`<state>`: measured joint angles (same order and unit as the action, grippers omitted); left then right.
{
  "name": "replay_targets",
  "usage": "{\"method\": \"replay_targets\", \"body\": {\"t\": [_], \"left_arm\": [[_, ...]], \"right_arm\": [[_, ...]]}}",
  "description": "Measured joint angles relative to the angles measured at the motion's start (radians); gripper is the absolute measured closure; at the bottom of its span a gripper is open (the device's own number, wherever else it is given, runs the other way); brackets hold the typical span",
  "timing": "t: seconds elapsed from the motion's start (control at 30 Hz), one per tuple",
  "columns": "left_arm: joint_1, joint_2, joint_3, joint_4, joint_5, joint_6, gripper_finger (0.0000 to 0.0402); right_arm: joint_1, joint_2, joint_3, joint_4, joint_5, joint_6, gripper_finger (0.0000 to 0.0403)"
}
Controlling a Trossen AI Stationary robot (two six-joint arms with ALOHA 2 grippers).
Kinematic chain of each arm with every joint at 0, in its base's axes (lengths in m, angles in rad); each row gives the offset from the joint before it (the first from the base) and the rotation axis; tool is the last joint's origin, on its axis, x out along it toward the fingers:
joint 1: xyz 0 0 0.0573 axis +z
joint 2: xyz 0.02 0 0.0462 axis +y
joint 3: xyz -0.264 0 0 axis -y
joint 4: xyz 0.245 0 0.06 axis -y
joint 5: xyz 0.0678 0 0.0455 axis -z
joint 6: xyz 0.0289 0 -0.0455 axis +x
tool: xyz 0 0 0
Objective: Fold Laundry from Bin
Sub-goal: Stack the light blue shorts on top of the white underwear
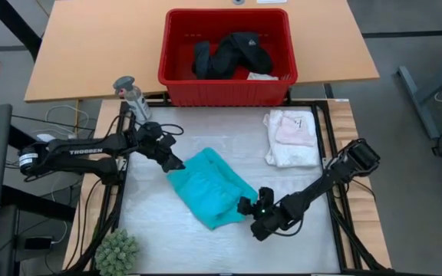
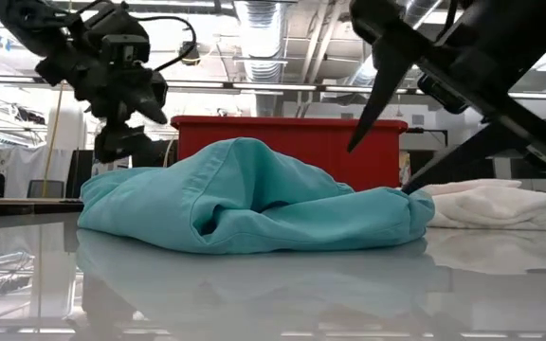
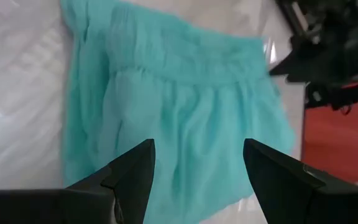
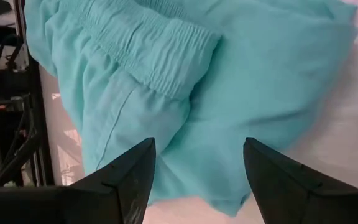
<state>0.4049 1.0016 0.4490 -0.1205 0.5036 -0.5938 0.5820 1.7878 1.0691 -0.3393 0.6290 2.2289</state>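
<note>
Both arms low w/ fingers spread, empty: left gripper (image 1: 176, 165), right gripper (image 1: 243, 205) flank turquoise shorts (image 1: 208, 187).

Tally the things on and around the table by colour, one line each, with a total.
Turquoise: 1, the turquoise garment
White or pale: 1, the folded white pile
Black: 1, the black clothing in the bin
Red: 1, the bin
Grey: 1, the spray bottle
Green: 1, the spiky plant
Total: 6
</note>
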Motion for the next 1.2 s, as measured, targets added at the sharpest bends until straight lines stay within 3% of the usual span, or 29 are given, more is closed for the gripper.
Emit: {"method": "replay_targets", "body": {"t": [0.27, 0.63, 1.2], "left_arm": [[0.026, 0.000, -0.012, -0.047, -0.123, 0.114, 0.0167], [0.030, 0.142, -0.011, 0.055, 0.005, 0.092, 0.0167], [0.012, 0.283, -0.011, 0.147, 0.059, 0.032, 0.0167]], "right_arm": [[0.022, 0.000, 0.000, 0.047, -0.010, 0.040, 0.0136], [0.018, 0.000, 0.000, 0.030, -0.022, 0.045, 0.0136], [-0.002, 0.001, 0.000, -0.045, -0.062, 0.041, 0.0138]]}}
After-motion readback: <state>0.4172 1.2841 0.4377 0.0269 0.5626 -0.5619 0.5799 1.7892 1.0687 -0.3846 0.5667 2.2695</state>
